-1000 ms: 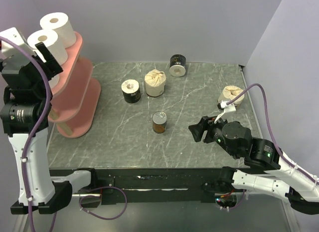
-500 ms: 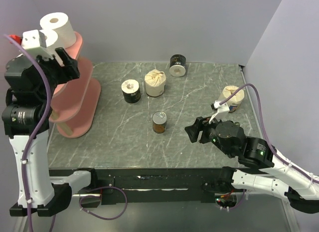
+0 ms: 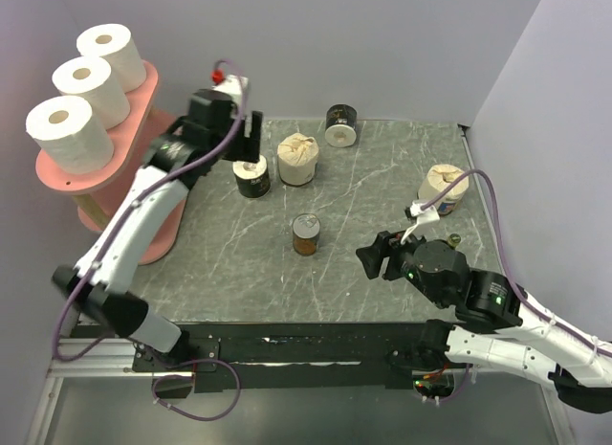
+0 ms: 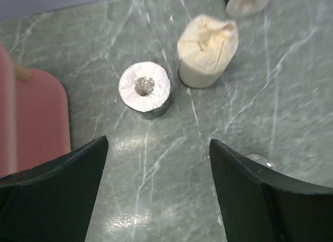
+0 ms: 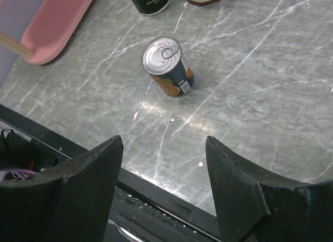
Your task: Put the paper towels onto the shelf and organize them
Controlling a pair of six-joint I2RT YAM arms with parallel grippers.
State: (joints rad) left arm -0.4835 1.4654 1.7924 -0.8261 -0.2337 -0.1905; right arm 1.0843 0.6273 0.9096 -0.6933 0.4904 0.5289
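Three white paper towels (image 3: 67,132) stand in a row on the top board of the pink shelf (image 3: 137,108). On the table are two black-wrapped rolls (image 3: 251,174) (image 3: 340,125) and two cream-wrapped rolls (image 3: 297,159) (image 3: 443,189). My left gripper (image 3: 246,142) hovers open and empty high above the table, well short of the nearer black roll (image 4: 144,87). In the left wrist view the gripper (image 4: 157,143) looks down on that roll, with a cream roll (image 4: 207,52) beside it. My right gripper (image 3: 371,256) hangs open and empty over the table's front right.
A small brown tin can (image 3: 306,234) stands mid-table, and it shows ahead of the right gripper (image 5: 163,140) as a can (image 5: 169,65) with a pull-tab lid. The shelf's lowest board (image 5: 57,23) reaches onto the table at left. The table's front edge (image 5: 156,198) lies under the right fingers.
My left arm has swung from the shelf's top board down and right toward the near black roll. The third white roll now stands uncovered. The right gripper has barely moved.
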